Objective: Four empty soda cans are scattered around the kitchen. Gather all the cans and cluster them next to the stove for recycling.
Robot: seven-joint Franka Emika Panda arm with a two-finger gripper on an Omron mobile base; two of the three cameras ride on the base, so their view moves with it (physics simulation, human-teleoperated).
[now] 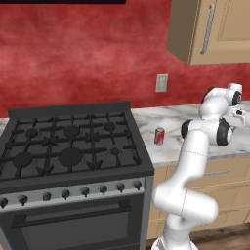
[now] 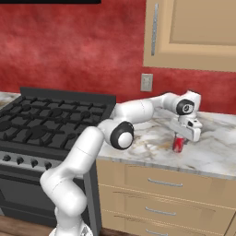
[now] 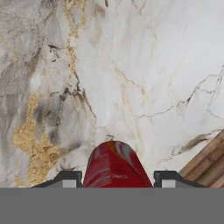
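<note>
1. One red soda can [image 1: 159, 135] stands upright on the marble counter [image 1: 171, 146] in the left base view, just right of the stove [image 1: 68, 146] and near its right edge. A white wall outlet [image 1: 161, 82] sits on the red wall above and behind that can. My arm rises at the lower right of this view and bends toward the far right of the counter, well away from the stove. A tan wall cabinet [image 1: 215, 29] hangs above it.

2. Second, the right base view: my arm reaches across the counter [image 2: 207, 156] to the right of the stove [image 2: 46, 124]. My gripper [image 2: 180, 138] points down over a second red soda can [image 2: 178, 143], which stands upright on the counter near its front edge, well right of the stove. The hand covers the can's top, and the can's body shows just beneath it. Tan drawers [image 2: 161, 189] run below the counter.

3. Third, the hand view: my two fingertips [image 3: 68, 179] flank the red can [image 3: 114, 166], one on each side, pressed against its sides. My jaws are clamped on this can. Marble counter [image 3: 144, 65] with grey and gold veins lies beyond it.
</note>
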